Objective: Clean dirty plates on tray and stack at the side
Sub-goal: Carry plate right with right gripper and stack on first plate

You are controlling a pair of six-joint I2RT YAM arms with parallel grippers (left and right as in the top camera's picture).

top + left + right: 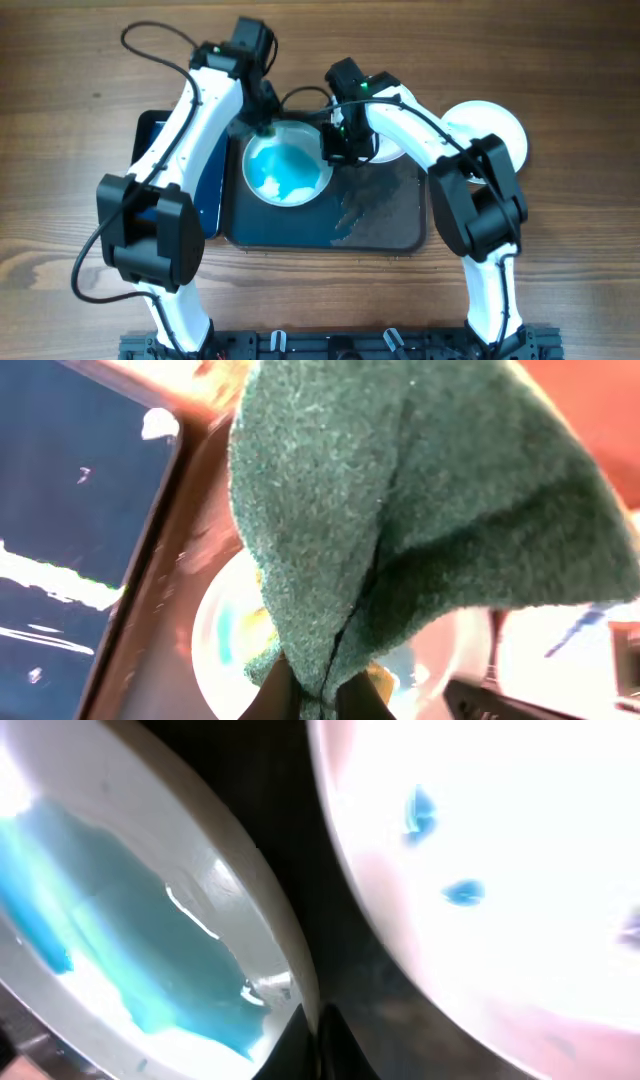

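A white plate (287,167) smeared with blue-teal paint lies at the left end of the large dark tray (380,225). My left gripper (263,122) is shut on a green cloth (400,490) and holds it over the plate's far rim; the plate shows below the cloth in the left wrist view (222,635). My right gripper (335,148) is shut on that plate's right rim (285,935), jaws (318,1042) pinching it. A second plate (500,860) with small blue spots lies just right of it on the tray (388,152), mostly under my right arm.
A third white plate (495,128) lies on the wooden table right of the tray, partly hidden by my right arm. A narrower dark blue tray (205,195) sits against the big tray's left side, also in the left wrist view (70,500). Wet smears (365,200) cover the tray's middle.
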